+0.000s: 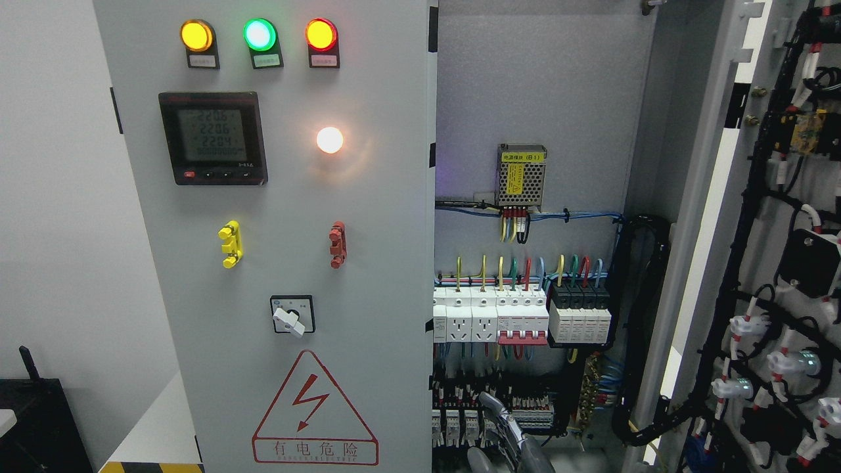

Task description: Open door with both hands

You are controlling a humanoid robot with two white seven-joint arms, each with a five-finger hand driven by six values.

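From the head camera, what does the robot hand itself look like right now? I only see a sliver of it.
Only part of one robot hand shows at the bottom edge, in front of the open grey electrical cabinet. It has slim, silver-grey metallic fingers with dark jointed segments and a rounded grey palm section. No cables, markings or sleeve are visible, and its arm is out of frame.

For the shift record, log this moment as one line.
right door: swung open | left door: closed | right hand: low at open cabinet | breakers: exposed
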